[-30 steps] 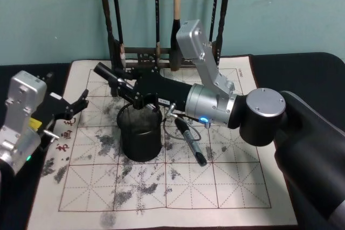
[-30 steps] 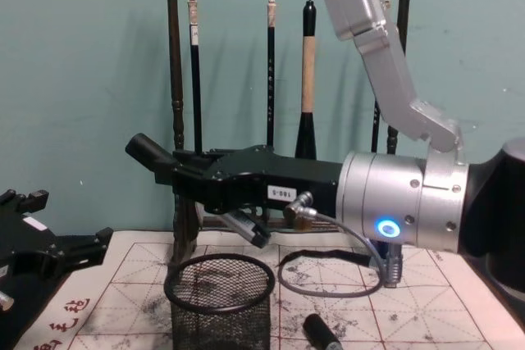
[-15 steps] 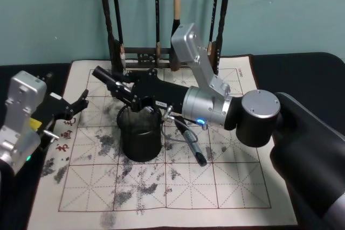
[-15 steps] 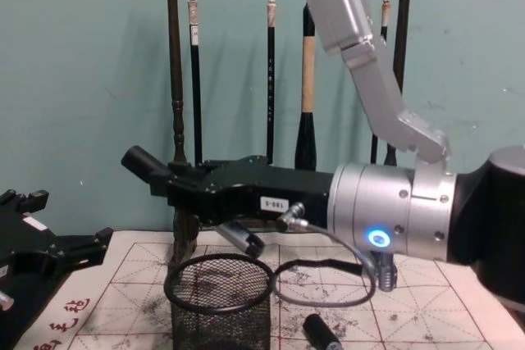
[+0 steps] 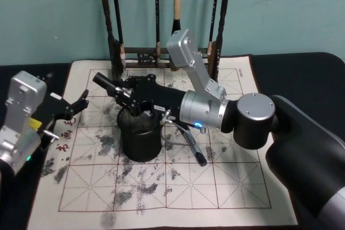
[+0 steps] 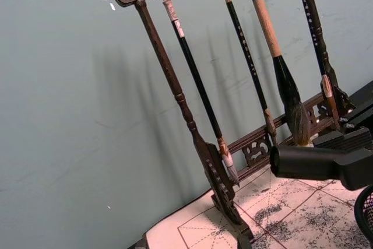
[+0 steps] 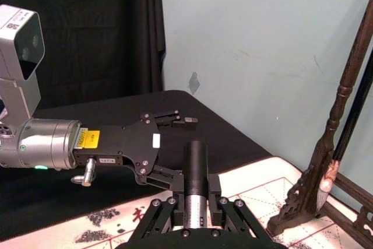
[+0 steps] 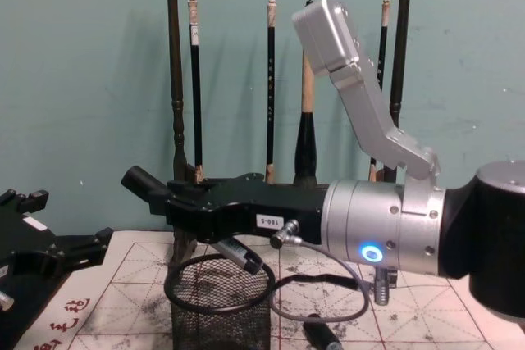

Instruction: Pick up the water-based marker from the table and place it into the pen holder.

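Black mesh is sitting right under the action: the pen holder is standing upright on the surface, and the right hand is hovering over its open mouth, fingers clamping the water-based marker. The marker's long axis is running aslant, with the dark cap riding high toward the robot's left and the lower tip pointing down at the mouth, seemingly just above the rim. The right arm is reaching across from the right, forearm near level, elbow raised. Lowering looks like the call, with that slant risking a catch on the rim. The left hand is waiting at the mat's left edge, fingers spread and empty, well apart. A second pen is lying just right of the holder.
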